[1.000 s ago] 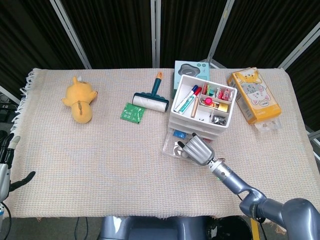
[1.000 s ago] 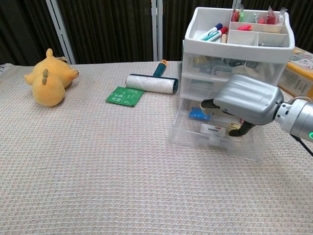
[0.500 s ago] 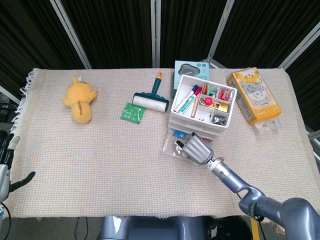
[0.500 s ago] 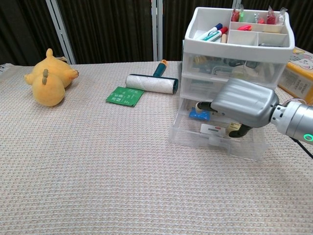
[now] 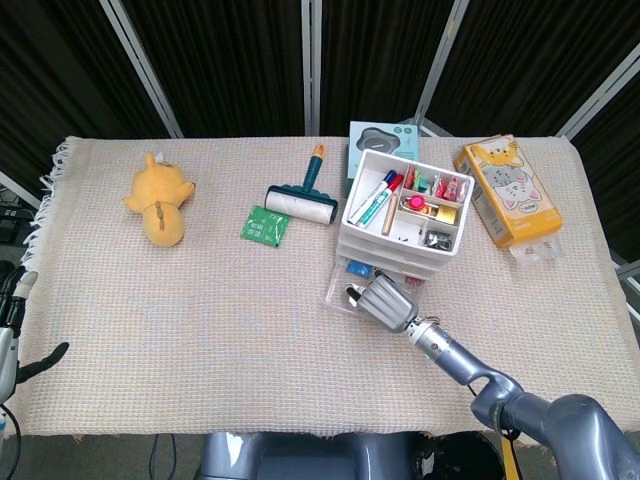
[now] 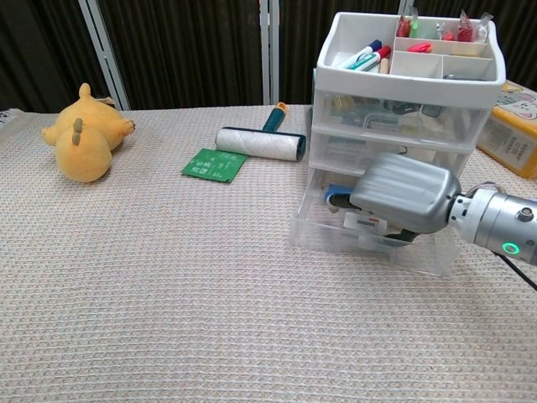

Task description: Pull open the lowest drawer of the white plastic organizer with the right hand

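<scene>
right hand (image 6: pixel 403 201) shifted left over pulled-out lowest drawer (image 6: pixel 369 239), fingers curled, grip seemingly released

Right robot hand (image 6: pixel 405 201) hides fingers, drawer (image 6: pixel 369 239) handle — left robot hand (image 5: pixel 12 330) cropped.
</scene>
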